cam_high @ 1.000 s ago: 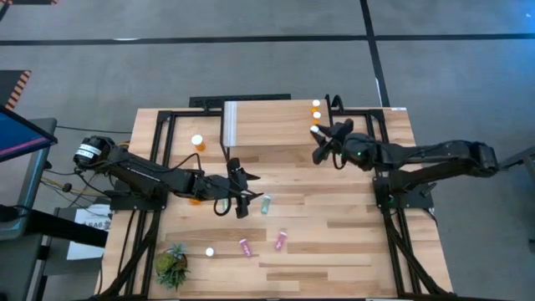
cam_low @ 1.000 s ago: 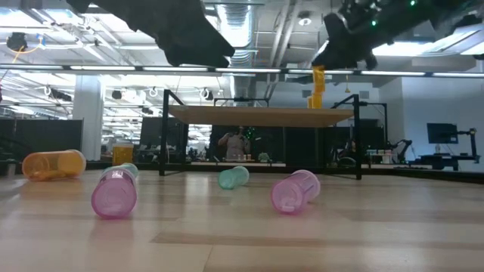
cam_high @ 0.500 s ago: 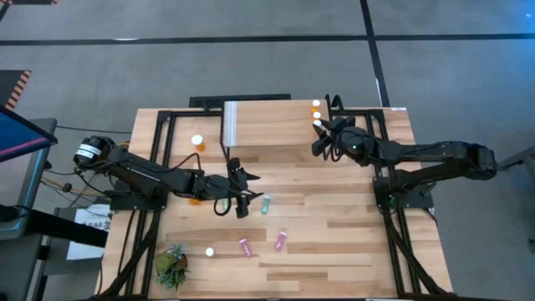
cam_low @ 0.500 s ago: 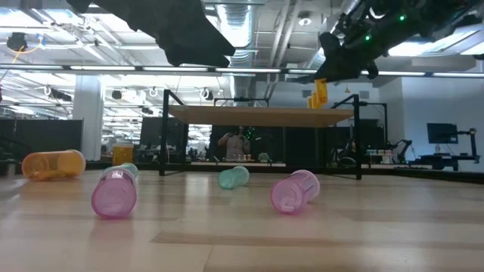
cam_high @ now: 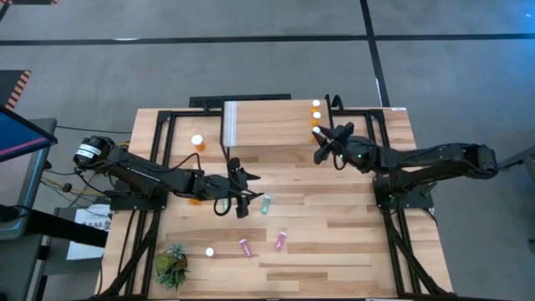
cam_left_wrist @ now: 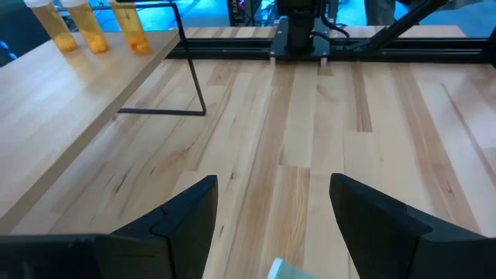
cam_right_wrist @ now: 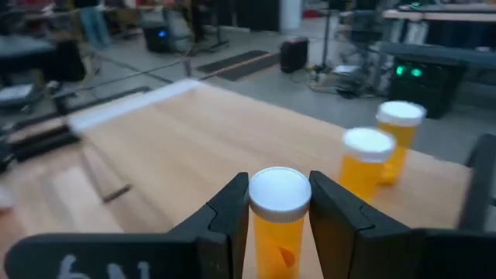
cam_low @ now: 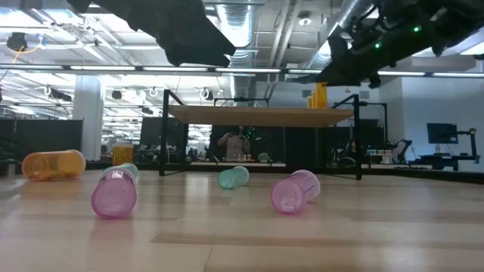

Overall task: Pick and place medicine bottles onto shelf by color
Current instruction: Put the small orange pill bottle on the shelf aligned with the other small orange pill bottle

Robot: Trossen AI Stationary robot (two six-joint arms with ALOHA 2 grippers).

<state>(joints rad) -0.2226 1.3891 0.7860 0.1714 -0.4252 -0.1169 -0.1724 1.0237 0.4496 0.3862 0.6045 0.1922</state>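
Note:
The light-wood shelf (cam_high: 272,124) stands at the table's far side. Two orange bottles (cam_high: 316,109) stand upright at its right end. My right gripper (cam_high: 318,135) is over that end, shut on a third orange bottle (cam_right_wrist: 279,232) beside them. My left gripper (cam_high: 244,197) is open and empty near the table's middle, high above a teal bottle (cam_high: 266,203) that lies on its side. Two pink bottles (cam_high: 245,247) (cam_high: 281,241) lie nearer the front. One orange bottle (cam_high: 197,142) stands left of the shelf, and another (cam_low: 53,164) lies on its side under the left arm. My right gripper pinches the orange bottle between its two fingers at the white cap (cam_right_wrist: 279,192) and the top of the body. The fingers (cam_right_wrist: 229,211) come slanting down from the table's right. The bottle stands upright; its bottom is hidden, and I cannot tell whether it rests on the shelf.
A small green plant (cam_high: 171,266) stands at the front left corner, and a white-capped item (cam_high: 210,251) stands beside it. The shelf's pale panel (cam_high: 231,122) is at its left end. Black frame rails (cam_high: 159,159) run along the table's sides.
My right gripper has carried the orange bottle down over the shelf's right end. The bottle tipped on the way and is upright now, level with the two beside it. The gripper stays shut on it.

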